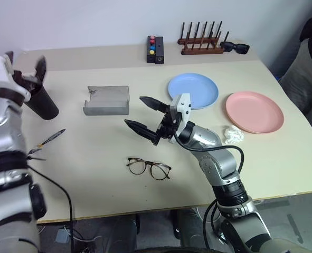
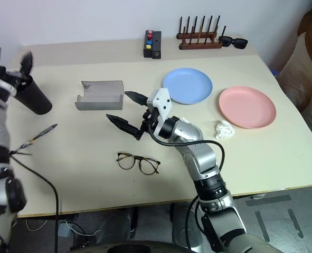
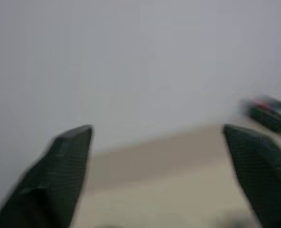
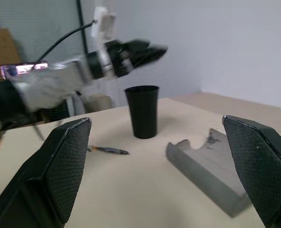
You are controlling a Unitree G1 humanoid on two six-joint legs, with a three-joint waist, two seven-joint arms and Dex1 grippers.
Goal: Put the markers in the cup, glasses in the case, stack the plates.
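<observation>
The glasses (image 1: 149, 168) lie flat on the bench (image 1: 92, 179), nearest the front edge. Just behind the glasses, the right claw (image 1: 143, 117) hangs in the air with its fingers spread wide, holding nothing. Far to the left of the glasses lies a dark marker (image 1: 47, 140). Behind the glasses sits the open grey case (image 1: 106, 100). To the right of the case are the blue plate (image 1: 193, 90) and the pink plate (image 1: 254, 112), side by side and apart. To the left of the case stands the black cup (image 1: 40, 104). The left claw (image 1: 25, 67) is above the cup, fingers spread, empty.
</observation>
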